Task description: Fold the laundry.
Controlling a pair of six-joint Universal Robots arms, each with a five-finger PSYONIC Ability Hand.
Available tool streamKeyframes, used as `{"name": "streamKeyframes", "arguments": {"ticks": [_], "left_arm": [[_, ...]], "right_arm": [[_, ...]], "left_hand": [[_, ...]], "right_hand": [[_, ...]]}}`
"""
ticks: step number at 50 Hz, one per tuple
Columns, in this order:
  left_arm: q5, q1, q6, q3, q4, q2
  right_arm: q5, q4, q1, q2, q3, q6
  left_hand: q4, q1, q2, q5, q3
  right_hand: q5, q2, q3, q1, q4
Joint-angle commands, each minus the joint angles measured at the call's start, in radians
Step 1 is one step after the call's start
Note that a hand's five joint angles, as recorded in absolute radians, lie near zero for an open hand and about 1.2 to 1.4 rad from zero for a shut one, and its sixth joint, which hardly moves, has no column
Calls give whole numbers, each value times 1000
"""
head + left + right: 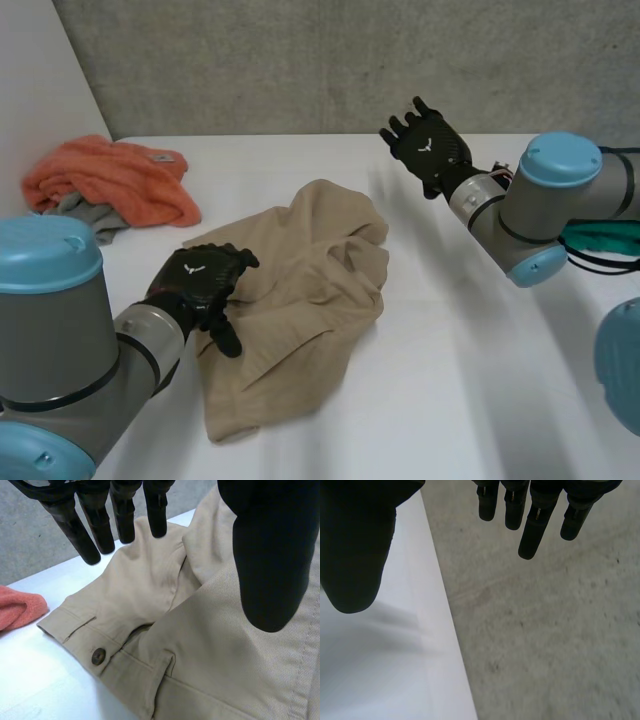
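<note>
A crumpled beige garment point(300, 300) lies in the middle of the white table point(450, 380). My left hand point(205, 282) hovers over its left part, fingers straight and apart, holding nothing. In the left wrist view the fingers point(90, 535) spread above the beige cloth point(200, 645), where a waistband with a brown button point(98, 656) shows. My right hand point(428, 146) is raised at the table's far right edge, away from the garment. Its fingers point(532, 525) are straight and spread over the table's edge point(440, 605), with nothing in them.
An orange towel point(115, 178) lies heaped on a grey cloth point(85, 212) at the far left of the table; the towel's edge point(17, 610) shows beside the beige garment. A green cloth point(610, 238) lies behind my right arm. A grey wall point(330, 60) stands behind the table.
</note>
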Motion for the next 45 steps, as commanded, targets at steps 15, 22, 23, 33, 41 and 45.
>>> {"name": "streamKeyframes", "arguments": {"ticks": [15, 22, 23, 33, 41, 45], "left_arm": [[-17, -29, 213, 205, 41, -342], [-190, 46, 264, 338, 181, -253], [-207, 60, 291, 378, 216, -218], [6, 41, 351, 691, 375, -215], [198, -118, 220, 818, 339, -343], [327, -195, 161, 814, 307, -425]], "right_arm": [[228, 167, -2, -400, 588, 167], [228, 133, -11, -437, 680, 195], [228, 128, -10, -444, 700, 206], [231, 90, -2, -499, 786, 262], [236, 61, -42, -524, 821, 304], [239, 56, -74, -524, 820, 307]], "left_hand": [[792, 786, 782, 796, 783], [1111, 1104, 1100, 1115, 1101], [1111, 1104, 1100, 1115, 1101], [1111, 1104, 1100, 1115, 1101], [1111, 1104, 1100, 1115, 1101], [1111, 1104, 1100, 1115, 1101]], "right_hand": [[-48, -32, -308, -45, -30], [169, 185, -91, 172, 188], [161, 176, -100, 163, 179], [111, 126, -150, 113, 129], [84, 100, -176, 87, 102], [81, 97, -179, 84, 99]]}}
